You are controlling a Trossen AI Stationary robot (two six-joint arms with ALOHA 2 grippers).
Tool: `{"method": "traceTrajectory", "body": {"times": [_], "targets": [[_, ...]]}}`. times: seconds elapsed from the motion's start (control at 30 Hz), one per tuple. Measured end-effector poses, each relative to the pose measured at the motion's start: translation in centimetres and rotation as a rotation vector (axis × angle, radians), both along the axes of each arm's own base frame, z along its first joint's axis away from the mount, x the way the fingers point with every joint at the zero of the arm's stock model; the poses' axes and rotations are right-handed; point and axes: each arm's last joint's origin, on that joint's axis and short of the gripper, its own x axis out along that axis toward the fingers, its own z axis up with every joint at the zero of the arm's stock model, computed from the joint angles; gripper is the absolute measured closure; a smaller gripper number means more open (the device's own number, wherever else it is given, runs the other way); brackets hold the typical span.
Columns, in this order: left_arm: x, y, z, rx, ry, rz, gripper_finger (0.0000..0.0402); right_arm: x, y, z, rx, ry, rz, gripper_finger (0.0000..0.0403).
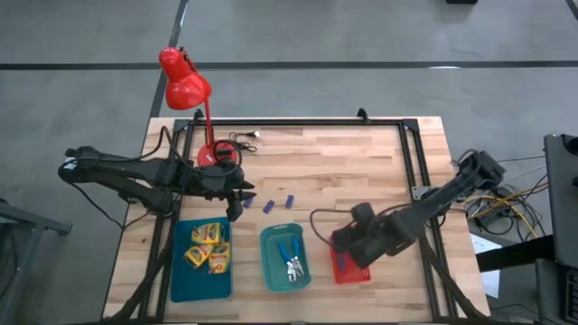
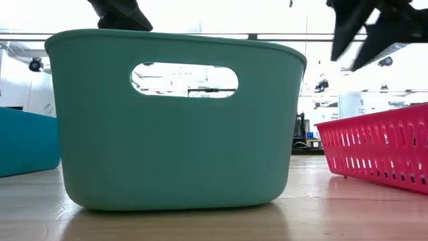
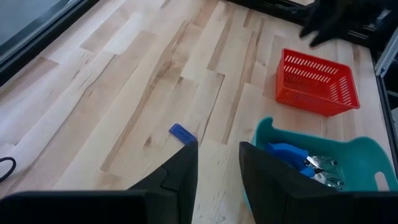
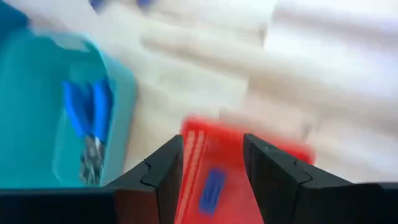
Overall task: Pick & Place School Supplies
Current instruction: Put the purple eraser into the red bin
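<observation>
Left gripper: hovering over the worktop just beside the purple blocks, above the far edge of the teal tray; its jaws are standing apart with nothing between them, as the left wrist view shows.
Right gripper: hanging over the red basket; its jaws are released and gripping nothing, seen parted in the right wrist view.
Purple blocks: three are lying on the bare worktop in a short row between the lamp base and the green bin, at and; a fourth is lying inside the red basket, right under the right gripper.
Block in the left wrist view: lying flat on the wood just ahead of the left fingers.
Crayon boxes: three are sitting close together in the teal tray.
Pliers: two blue-handled pairs are lying side by side in the green bin, jaws pointing toward the near edge.
Lamp: standing at the far left of the worktop, its head leaning out past the edge.
Low view: the green bin is filling most of the frame, with the red basket beside it.
</observation>
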Motion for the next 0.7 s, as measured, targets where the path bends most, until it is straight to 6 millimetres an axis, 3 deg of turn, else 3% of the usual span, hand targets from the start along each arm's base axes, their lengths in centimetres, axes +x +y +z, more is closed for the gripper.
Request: {"method": "traceTrajectory", "body": {"times": [0.2, 0.37, 0.47, 0.7], "targets": [[0.0, 0.0, 0.0, 0.0, -0.001, 0.0, 0.028, -2.3, -2.6, 2.2, -0.234, -0.158, 0.026, 0.0249], [0.0, 0.0, 0.0, 0.0, -0.004, 0.0, 0.028, -4.1, -4.9, 3.3, -0.403, -0.198, 0.21, 0.0237], [0.0, 0.0, 0.0, -0.001, -0.005, 0.0, 0.028, -5.0, -6.6, 3.2, -0.506, -0.192, 0.326, 0.0228], [0.0, 0.0, 0.0, -0.001, -0.005, -0.001, 0.028, -6.7, -11.1, 1.5, -0.594, -0.258, 0.378, 0.0223]]}}
